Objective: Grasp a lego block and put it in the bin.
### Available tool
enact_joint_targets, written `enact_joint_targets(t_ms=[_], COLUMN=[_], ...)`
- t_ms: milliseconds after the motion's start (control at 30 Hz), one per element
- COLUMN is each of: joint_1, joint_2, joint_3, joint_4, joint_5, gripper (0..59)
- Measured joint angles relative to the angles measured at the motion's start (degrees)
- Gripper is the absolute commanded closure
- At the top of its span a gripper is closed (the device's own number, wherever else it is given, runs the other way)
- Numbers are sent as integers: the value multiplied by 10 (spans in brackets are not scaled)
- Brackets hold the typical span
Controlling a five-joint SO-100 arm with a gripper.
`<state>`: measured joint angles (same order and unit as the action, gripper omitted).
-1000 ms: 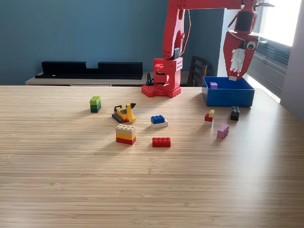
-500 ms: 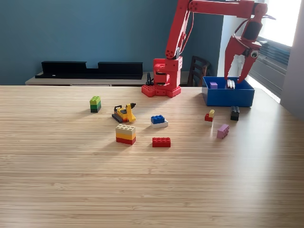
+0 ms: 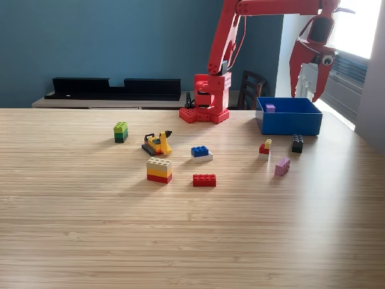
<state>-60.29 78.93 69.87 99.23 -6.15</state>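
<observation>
One red arm, gripper (image 3: 305, 93) upper right of frame, above bin (image 3: 289, 122), jaws spread wide, nothing held. One blue bin right of centre by table's far edge; one purple block (image 3: 270, 108) visible inside. Loose pieces on table (image 3: 192, 235), eight: green stack (image 3: 121, 132) left; yellow vehicle (image 3: 157, 143); tan-yellow-red stack (image 3: 159, 170); blue-on-white block (image 3: 201, 153); red brick (image 3: 204, 180) centre; red-yellow piece (image 3: 265, 147), black block (image 3: 297, 143), pink block (image 3: 281, 166) just before bin. Whole lower third of frame open tabletop

no readable text, labels or numbers anywhere in view.
</observation>
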Motion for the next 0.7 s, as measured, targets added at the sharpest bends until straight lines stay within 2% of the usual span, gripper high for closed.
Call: enact_joint_targets(t_ms=[67,400,700], joint_1=[50,324,432], joint_2=[2,18,21], joint_3=[-4,-4,13], joint_4=[0,0,0], joint_5=[11,47,58], gripper=[564,575,575])
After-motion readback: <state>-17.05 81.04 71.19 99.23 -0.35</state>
